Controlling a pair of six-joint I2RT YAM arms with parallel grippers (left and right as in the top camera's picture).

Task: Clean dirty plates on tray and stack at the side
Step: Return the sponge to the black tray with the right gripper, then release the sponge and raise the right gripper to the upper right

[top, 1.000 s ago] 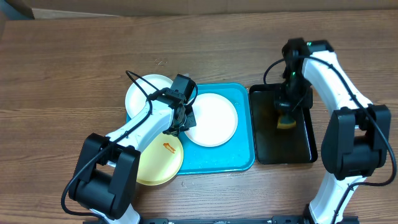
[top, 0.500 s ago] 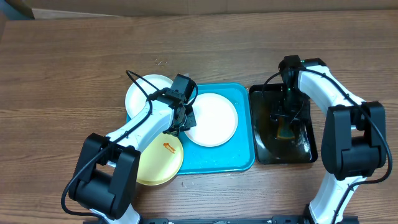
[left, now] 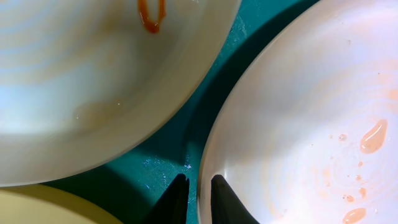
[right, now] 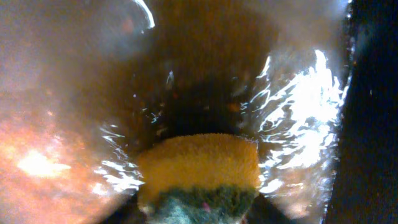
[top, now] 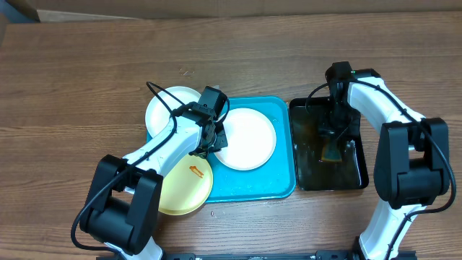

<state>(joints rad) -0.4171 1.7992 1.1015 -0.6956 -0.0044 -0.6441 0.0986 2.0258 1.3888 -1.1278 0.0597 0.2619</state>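
L gripper (left: 198, 198) is pinching the rim of the middle white plate (left: 298, 124) lying on the turquoise tray (top: 278, 184), w/ the 2nd white plate (top: 166, 108) & yellow plate (top: 184, 189) overhanging its left edge, while R gripper (top: 333, 139) is opening around a sponge (right: 198, 163) in the wet black tray (top: 354, 177).

Three smeared plates (top: 245, 139) rest on turquoise tray (top: 253, 185)

Overhead evenly lit, sharp. Left wrist close-up soft. Right wrist blurred, white glare on wet black tray (right: 370, 130).
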